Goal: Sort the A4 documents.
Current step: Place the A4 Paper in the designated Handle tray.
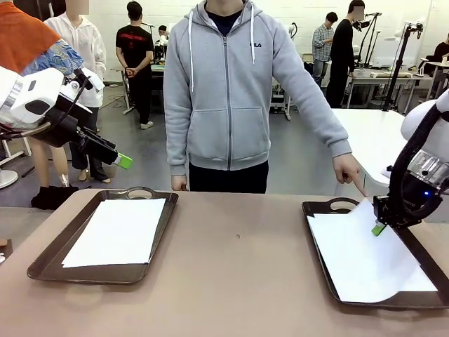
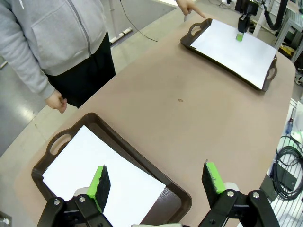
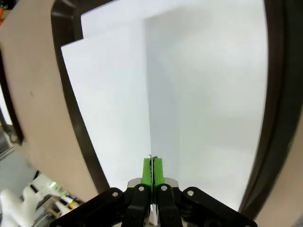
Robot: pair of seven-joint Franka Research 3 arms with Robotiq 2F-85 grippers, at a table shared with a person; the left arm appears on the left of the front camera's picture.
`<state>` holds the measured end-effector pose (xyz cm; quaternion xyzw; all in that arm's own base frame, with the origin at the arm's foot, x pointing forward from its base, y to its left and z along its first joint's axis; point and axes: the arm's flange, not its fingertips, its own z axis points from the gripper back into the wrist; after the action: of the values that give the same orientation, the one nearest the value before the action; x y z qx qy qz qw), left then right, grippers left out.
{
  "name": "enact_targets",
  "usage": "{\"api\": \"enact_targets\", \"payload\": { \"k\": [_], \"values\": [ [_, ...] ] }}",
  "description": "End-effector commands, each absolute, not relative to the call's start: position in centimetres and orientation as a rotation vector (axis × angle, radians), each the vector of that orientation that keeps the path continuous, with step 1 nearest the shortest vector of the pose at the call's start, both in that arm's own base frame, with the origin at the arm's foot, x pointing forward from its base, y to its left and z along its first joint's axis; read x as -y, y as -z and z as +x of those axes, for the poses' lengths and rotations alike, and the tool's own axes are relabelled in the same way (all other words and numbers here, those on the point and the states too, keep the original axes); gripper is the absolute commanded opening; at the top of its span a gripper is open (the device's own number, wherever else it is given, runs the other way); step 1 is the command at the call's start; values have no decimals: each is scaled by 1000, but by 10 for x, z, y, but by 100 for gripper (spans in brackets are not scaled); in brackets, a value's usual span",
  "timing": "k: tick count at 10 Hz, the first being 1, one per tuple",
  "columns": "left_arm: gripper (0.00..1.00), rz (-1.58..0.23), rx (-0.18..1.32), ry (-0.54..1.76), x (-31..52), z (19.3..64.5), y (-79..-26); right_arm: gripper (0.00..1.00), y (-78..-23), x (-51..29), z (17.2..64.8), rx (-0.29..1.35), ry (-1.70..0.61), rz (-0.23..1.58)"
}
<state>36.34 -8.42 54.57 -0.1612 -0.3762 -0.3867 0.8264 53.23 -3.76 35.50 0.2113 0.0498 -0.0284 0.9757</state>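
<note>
One sheet [image 1: 354, 235] is pinched by its edge in my right claw [image 3: 152, 171], pads shut on it, lifted above the stack [image 1: 372, 270] in the right tray [image 1: 317, 208]. My left claw [image 2: 157, 182] hangs wide open and empty, far to the left of that tray, above the second tray [image 2: 182, 202] with its own paper [image 2: 90, 170]. The person's hand [image 1: 349, 170] points at the right tray's far corner. I judge this the pick-up step; next I must carry the sheet across the desk [image 1: 238, 274] without letting it slip or crumple.
</note>
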Motion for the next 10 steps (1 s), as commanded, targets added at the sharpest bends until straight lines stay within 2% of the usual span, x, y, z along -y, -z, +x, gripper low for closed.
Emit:
{"api": "enact_targets", "payload": {
  "k": [1,6,10],
  "values": [
    [100,-337,800,831,84,364,-545,1,-358,35,527,-29,62,337],
    [100,-337,800,831,84,364,-545,1,-356,43,530,38,66,303],
    [100,-337,800,831,84,364,-545,1,-352,42,542,14,26,244]
  ]
}}
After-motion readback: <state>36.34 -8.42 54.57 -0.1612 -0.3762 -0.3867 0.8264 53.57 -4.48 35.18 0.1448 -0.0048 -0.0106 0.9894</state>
